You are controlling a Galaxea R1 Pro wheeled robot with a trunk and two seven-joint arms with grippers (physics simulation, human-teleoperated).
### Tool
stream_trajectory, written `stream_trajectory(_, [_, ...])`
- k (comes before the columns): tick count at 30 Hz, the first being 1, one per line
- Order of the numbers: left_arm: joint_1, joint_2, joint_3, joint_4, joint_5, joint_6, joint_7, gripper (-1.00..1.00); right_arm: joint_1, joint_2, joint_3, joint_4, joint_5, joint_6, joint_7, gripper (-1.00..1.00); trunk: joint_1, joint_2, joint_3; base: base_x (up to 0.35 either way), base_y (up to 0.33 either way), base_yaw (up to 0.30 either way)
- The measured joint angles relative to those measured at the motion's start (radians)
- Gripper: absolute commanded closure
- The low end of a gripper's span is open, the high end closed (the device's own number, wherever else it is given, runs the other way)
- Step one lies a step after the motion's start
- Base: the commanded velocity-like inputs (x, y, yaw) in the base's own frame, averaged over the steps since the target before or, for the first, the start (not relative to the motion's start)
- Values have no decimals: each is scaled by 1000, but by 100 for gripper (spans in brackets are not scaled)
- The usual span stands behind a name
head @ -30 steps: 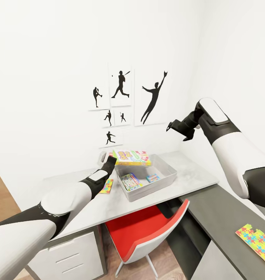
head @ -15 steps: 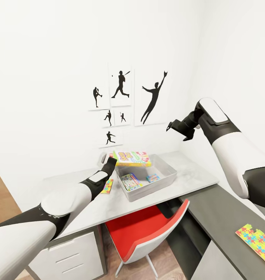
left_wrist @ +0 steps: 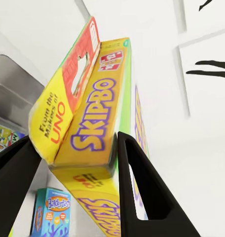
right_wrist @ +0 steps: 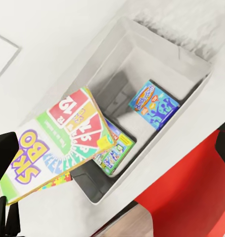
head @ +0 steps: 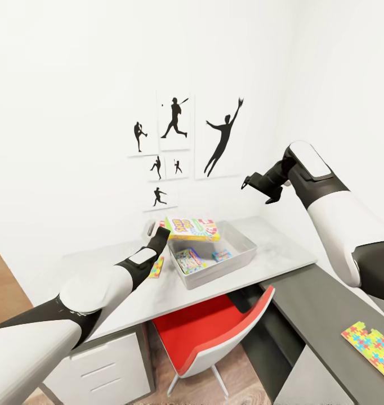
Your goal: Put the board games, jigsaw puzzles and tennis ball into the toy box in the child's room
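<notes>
The Skip-Bo box point(head: 192, 229) is pinched by its yellow edge between the left gripper point(left_wrist: 72, 168) fingers, held over the toy box's point(head: 244, 254) back-left corner on the table point(head: 282, 247). It's best lowered flat beside the two boxes inside before release. Right gripper point(head: 258, 188) fingers look spread, idle.

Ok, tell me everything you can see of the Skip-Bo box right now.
The flat rectangular Skip-Bo card box, white, green and red on its face with yellow edges and purple lettering, looks like printed cardboard. The left claw is shut on one yellow edge, its black fingers pressing either side. It hangs tilted over the back-left end of the shallow light grey toy box, clear of the two smaller game boxes lying inside.
</notes>
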Motion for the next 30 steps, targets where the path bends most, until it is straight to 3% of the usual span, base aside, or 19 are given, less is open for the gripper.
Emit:
stream_trajectory(16, [0, 0, -1, 0, -6, 6, -1, 100, -2, -8, -1, 0, -1, 9, -1, -100, 0, 0, -27, 0, 0, -6])
stream_trajectory(30, [-2, 0, -8, 0, -13, 10, -50, 100, -2, -8, 0, 0, -2, 11, 2, -100, 0, 0, -47, 0, 0, -150])
